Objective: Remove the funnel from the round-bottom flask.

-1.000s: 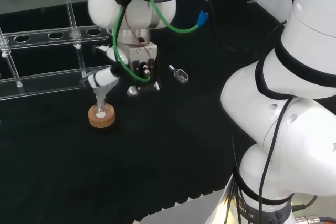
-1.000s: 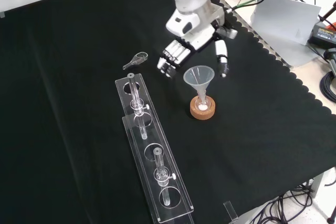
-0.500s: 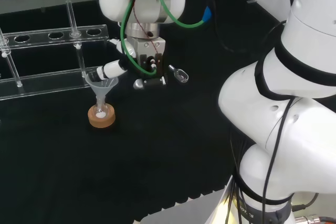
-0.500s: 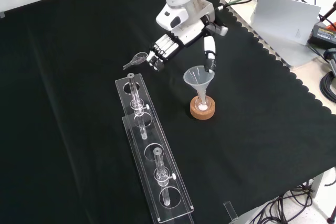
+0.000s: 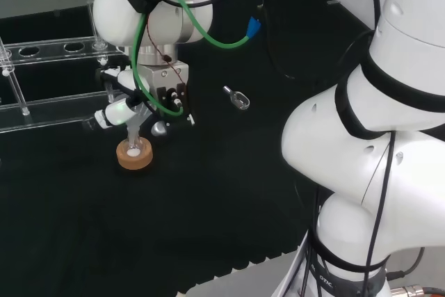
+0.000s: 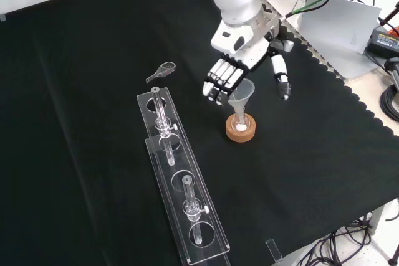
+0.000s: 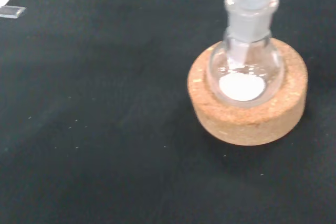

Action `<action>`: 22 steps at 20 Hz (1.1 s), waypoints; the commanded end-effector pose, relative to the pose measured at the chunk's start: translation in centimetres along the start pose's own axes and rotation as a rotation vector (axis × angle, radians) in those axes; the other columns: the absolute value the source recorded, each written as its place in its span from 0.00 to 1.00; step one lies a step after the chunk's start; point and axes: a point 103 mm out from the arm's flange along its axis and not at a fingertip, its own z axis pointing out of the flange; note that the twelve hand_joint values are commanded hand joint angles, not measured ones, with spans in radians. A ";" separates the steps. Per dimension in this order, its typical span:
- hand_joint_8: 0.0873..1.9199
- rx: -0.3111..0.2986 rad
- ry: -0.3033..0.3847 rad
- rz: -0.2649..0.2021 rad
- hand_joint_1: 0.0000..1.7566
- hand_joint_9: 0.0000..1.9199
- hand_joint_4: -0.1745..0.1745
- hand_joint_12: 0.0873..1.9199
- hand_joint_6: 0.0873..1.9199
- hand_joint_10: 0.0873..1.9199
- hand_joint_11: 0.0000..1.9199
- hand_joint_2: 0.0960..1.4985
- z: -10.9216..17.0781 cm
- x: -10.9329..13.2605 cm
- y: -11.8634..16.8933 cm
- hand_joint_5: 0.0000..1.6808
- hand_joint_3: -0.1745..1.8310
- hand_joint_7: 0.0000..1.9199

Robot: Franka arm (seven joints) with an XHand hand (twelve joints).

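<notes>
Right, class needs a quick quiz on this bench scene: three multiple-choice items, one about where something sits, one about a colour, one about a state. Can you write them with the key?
1. Where does the round-bottom flask sit?
A. In the clear rack
B. On a cork ring
C. Flat on the cloth

2. What colour is the material in the bottom of the flask?
A. White
B. Blue
C. Green

3. What is the state of the funnel?
A. Lying on the cloth
B. Lifted clear of the flask
C. Standing in the flask's neck

Answers:
1 B, the wrist view shows the bulb cradled in the cork ring.
2 A, a white patch lies at the bulb's bottom.
3 C, its stem goes into the neck, with the robot hand close above it, fingers extended.
</notes>
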 end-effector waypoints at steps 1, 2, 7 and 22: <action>0.00 -0.018 0.020 0.089 0.20 0.00 0.50 0.23 0.00 0.00 0.00 0.43 -1.2 -4.4 1.2 0.00 0.10 0.03; 0.00 -0.018 0.019 0.089 0.20 0.00 0.50 0.23 0.00 0.00 0.00 0.43 -1.2 -4.4 1.2 0.00 0.10 0.03; 0.00 -0.019 0.030 0.096 0.20 0.00 0.50 0.23 0.00 0.00 0.00 0.43 -1.3 -4.9 1.2 0.00 0.10 0.03; 0.00 -0.013 0.029 0.094 0.20 0.00 0.50 0.23 0.00 0.00 0.00 0.43 -1.0 -4.7 0.8 0.00 0.10 0.03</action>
